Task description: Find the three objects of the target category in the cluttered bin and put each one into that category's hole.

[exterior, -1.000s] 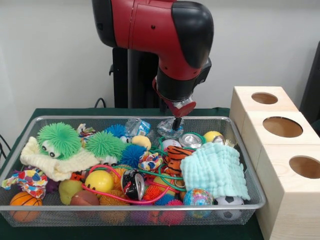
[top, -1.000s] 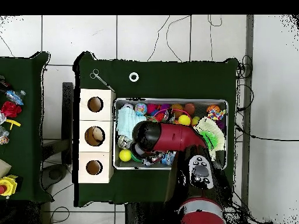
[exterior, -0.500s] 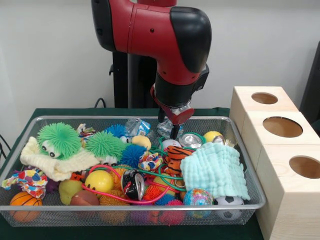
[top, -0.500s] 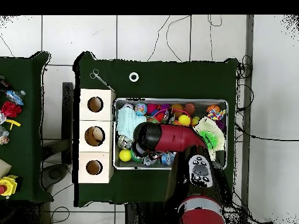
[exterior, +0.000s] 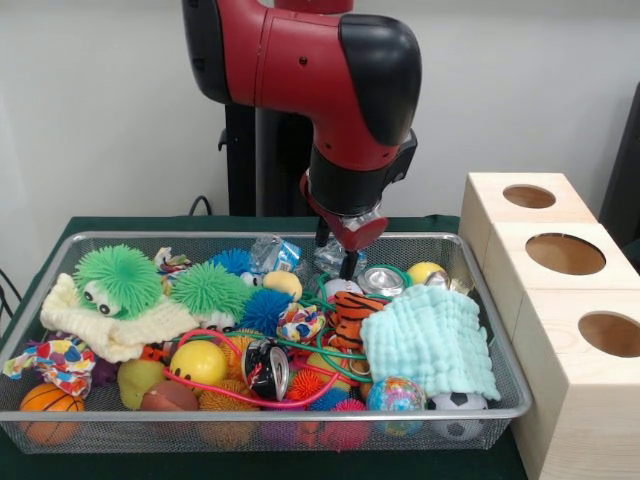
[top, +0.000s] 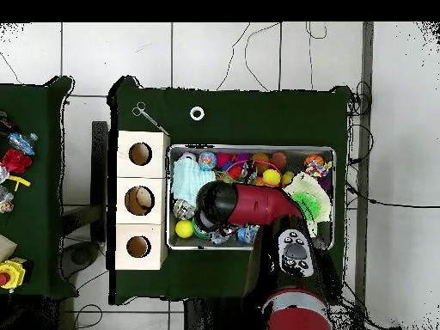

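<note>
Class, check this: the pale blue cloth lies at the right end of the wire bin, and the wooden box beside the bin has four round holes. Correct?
Not quite. The front view shows three round holes in the wooden box, not four. The pale blue cloth does lie at the right end of the wire bin.

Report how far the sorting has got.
Nothing looks done: no object shows in or at the three holes of the wooden boxes. In hand: the gripper hangs over the far middle of the wire bin, just left of the silver can, carrying nothing visible. The searching and all three placements look left to do.
</note>
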